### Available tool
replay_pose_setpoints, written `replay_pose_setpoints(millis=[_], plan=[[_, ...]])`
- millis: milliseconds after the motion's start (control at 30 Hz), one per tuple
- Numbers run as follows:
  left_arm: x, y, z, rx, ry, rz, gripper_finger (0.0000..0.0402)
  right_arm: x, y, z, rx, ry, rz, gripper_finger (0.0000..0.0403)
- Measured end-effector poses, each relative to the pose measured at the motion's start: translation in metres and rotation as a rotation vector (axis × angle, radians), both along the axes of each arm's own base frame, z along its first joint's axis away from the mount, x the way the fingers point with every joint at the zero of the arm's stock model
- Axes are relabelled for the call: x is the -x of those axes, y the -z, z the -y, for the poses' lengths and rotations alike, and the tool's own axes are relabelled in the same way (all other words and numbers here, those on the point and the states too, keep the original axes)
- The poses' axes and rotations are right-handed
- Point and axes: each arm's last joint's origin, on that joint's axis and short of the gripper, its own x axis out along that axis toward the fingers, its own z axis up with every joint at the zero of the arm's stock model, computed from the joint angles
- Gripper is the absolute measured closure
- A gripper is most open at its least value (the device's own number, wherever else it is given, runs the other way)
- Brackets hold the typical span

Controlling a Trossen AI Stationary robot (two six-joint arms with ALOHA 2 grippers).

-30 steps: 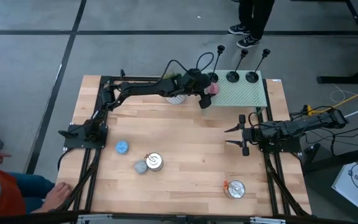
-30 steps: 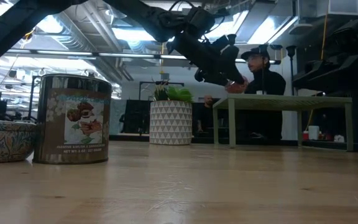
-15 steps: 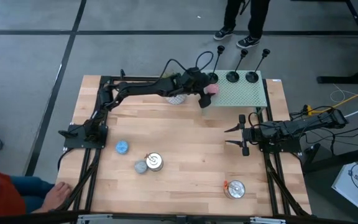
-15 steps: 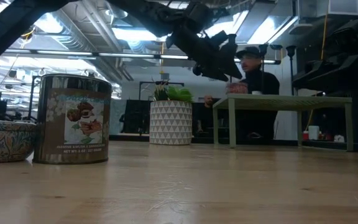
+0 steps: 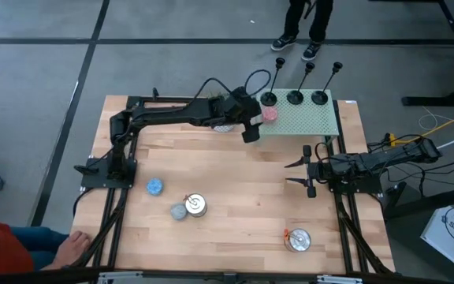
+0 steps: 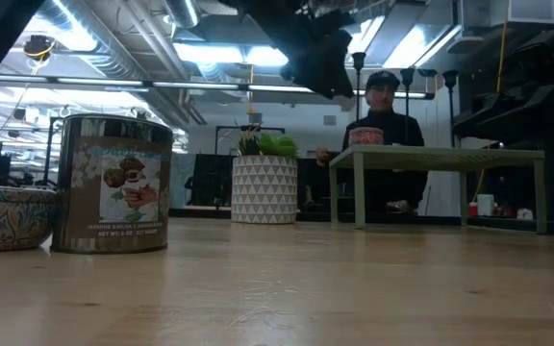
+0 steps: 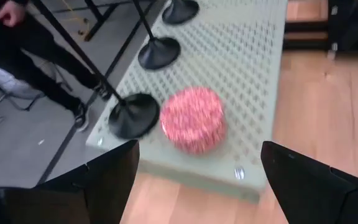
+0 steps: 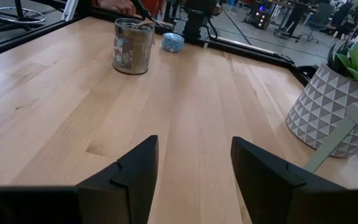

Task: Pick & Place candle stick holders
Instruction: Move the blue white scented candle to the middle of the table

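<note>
The left gripper (image 5: pixel 250 131) hangs over the far part of the bench (image 5: pixel 235 205), and its fingers (image 7: pixel 110 177) are wide apart and hold nothing. Just past those fingers sits a pink candle (image 7: pixel 192 119) on a green stand (image 5: pixel 306 118). Right behind the candle, the three candle stick holders (image 5: pixel 294 97) stand in a row along the stand's far edge. The nearest holder's base (image 7: pixel 133 115) is just beside the candle. The right gripper (image 5: pixel 299 173) waits near the bench's right side, its fingers (image 8: pixel 129 177) partly apart and empty.
</note>
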Motion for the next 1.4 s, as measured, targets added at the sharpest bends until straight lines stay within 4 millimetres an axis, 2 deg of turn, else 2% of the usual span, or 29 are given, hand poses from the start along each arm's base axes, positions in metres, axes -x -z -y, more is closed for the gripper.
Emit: replay_pose_setpoints(millis=[267,367,500,733,933,1167,1267,1400], plan=[[0.017,-0.015,0.044,-0.007,0.058,-0.117,0.0068,0.0,0.0,0.0,0.0,0.0,0.0,0.0199],[0.031,-0.028,0.054,0.037,0.076,-0.131,0.0068,0.0,0.0,0.0,0.0,0.0,0.0,0.0199],[0.058,-0.035,0.063,0.154,-0.006,-0.216,0.0068,0.0,0.0,0.0,0.0,0.0,0.001,0.0199],[0.103,-0.011,0.093,0.283,-0.151,-0.381,0.0068,0.0,0.0,0.0,0.0,0.0,0.0,0.0199],[0.142,0.014,0.125,0.348,-0.228,-0.411,0.0068,0.0,0.0,0.0,0.0,0.0,0.0,0.0199],[0.199,0.035,0.157,0.57,-0.386,-0.608,0.007,0.0,0.0,0.0,0.0,0.0,0.0,0.0199],[0.217,0.048,0.17,0.609,-0.435,-0.72,0.0082,0.0,0.0,0.0,0.0,0.0,0.0,0.0199],[0.231,0.071,0.182,0.63,-0.459,-0.822,0.012,0.0,0.0,0.0,0.0,0.0,0.0,0.0199]])
